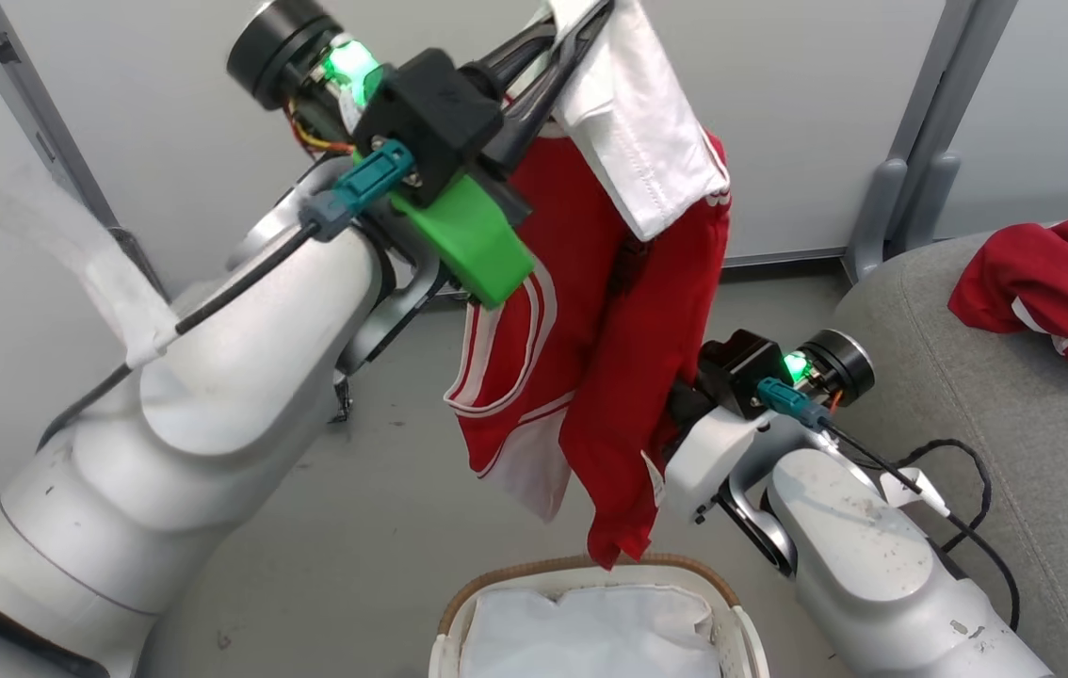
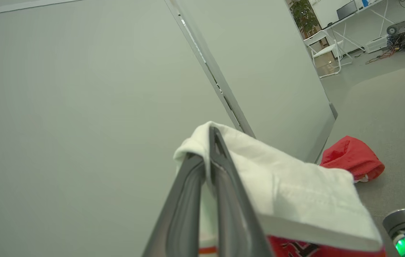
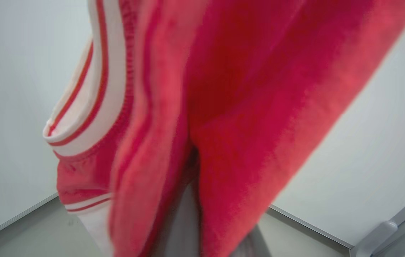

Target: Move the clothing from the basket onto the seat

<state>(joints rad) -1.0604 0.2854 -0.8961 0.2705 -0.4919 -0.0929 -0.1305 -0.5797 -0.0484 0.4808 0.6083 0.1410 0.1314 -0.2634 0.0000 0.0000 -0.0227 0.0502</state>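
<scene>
We find the left gripper (image 1: 581, 24) raised high, its jaws pressed together on the white panel at the top of a red garment (image 1: 628, 311). In the head view its fingertips are cut off by the top edge. The left wrist view shows the white cloth folded over both fingers (image 2: 224, 171). The garment hangs free below these jaws, striped trim on the side toward the left arm, and its lowest corner dangles just above the basket (image 1: 581, 568). The right gripper (image 1: 685, 403) sits lower, pushed into the hanging garment from the side. Its jaws are drawn together in a crease of the red cloth. In the right wrist view the fingers (image 3: 184, 217) are blurred and their tips are buried in the folds, so the pinch itself cannot be seen. The basket lies below both grippers, cut off by the bottom edge, with only its white liner (image 1: 590, 631) visible inside. A second red garment (image 1: 1052, 282) lies crumpled on the seat (image 1: 967, 452), well to the right of the right jaws and partly cut off.
</scene>
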